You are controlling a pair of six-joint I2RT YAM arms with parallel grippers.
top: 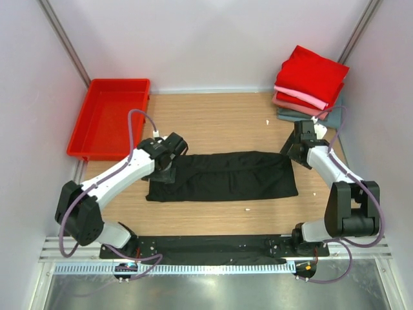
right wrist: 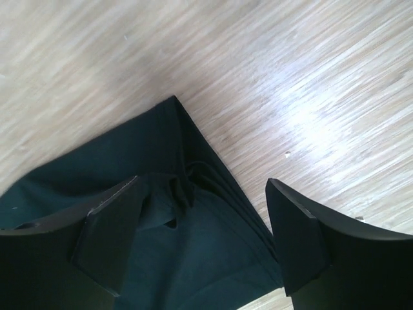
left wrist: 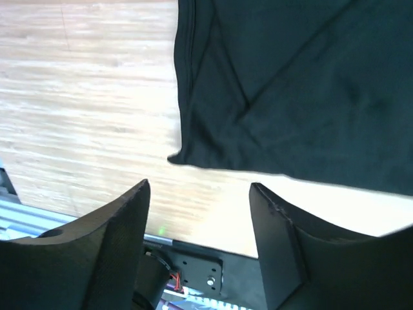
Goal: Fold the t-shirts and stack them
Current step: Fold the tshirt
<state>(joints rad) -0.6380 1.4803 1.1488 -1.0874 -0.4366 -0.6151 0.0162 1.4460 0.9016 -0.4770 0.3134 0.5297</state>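
Left hand, right hand gape at black t-shirt, tray apart.

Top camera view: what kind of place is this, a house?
Probably a robot test booth, not a house: plain white walls box in a wooden table, a left arm and right arm are bolted at its near edge, and a black t-shirt lies spread for folding.

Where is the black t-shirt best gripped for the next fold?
Probably at its two short ends, from above and outside: the black t-shirt lies flat as a long band, its left end by the open left gripper, its right corner under the open right gripper.
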